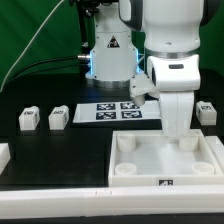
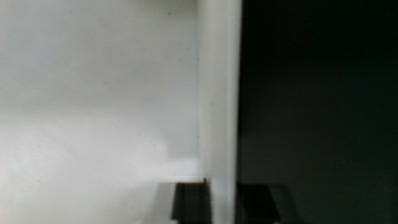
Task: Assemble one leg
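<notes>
Three small white legs with tags show in the exterior view: two (image 1: 28, 119) (image 1: 58, 117) stand on the black table at the exterior view's left, and one (image 1: 207, 111) at the right. None is held. My gripper (image 1: 176, 139) points down at the far rim of the large white panel (image 1: 150, 165). In the wrist view the two dark fingertips (image 2: 191, 203) straddle the panel's raised rim (image 2: 219, 100) and press it from both sides. My gripper (image 2: 224, 204) is shut on that rim. A fourth leg is not in view.
The marker board (image 1: 118, 110) lies flat behind the panel, between the legs. The robot's base (image 1: 108, 55) stands behind it. A white part (image 1: 3, 155) shows at the left edge. In the wrist view black table (image 2: 320, 100) lies beside the rim.
</notes>
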Robot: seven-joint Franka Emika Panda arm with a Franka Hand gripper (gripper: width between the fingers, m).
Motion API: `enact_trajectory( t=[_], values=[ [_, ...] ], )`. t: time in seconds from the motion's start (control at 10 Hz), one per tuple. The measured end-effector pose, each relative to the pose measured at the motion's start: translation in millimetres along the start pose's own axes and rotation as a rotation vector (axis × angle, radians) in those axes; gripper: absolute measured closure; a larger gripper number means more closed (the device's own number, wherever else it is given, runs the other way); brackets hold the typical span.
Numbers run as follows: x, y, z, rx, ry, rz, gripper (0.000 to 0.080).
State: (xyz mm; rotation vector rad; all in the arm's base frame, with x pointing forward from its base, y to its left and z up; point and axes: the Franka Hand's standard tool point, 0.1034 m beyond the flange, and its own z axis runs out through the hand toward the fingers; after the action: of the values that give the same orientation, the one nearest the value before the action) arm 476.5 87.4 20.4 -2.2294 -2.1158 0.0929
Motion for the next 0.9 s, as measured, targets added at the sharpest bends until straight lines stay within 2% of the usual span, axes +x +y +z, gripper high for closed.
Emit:
enact_trajectory(
  t=[0.3,0.6,0.7,0.8,0.9],
  values=[
    [0.0,7.0,-1.3,-0.002,0.0,0.006,0.0735],
    [0.0,5.9,-0.3,0.0,0.0,0.022,0.0716],
    [-0.2,5.2,0.2,0.002,0.0,0.022,0.0531],
    [-0.2,5.2,0.2,0.002,0.0,0.022,0.0384],
    [-0.2,5.2,0.2,0.002,0.0,0.022,0.0384]
  ],
)
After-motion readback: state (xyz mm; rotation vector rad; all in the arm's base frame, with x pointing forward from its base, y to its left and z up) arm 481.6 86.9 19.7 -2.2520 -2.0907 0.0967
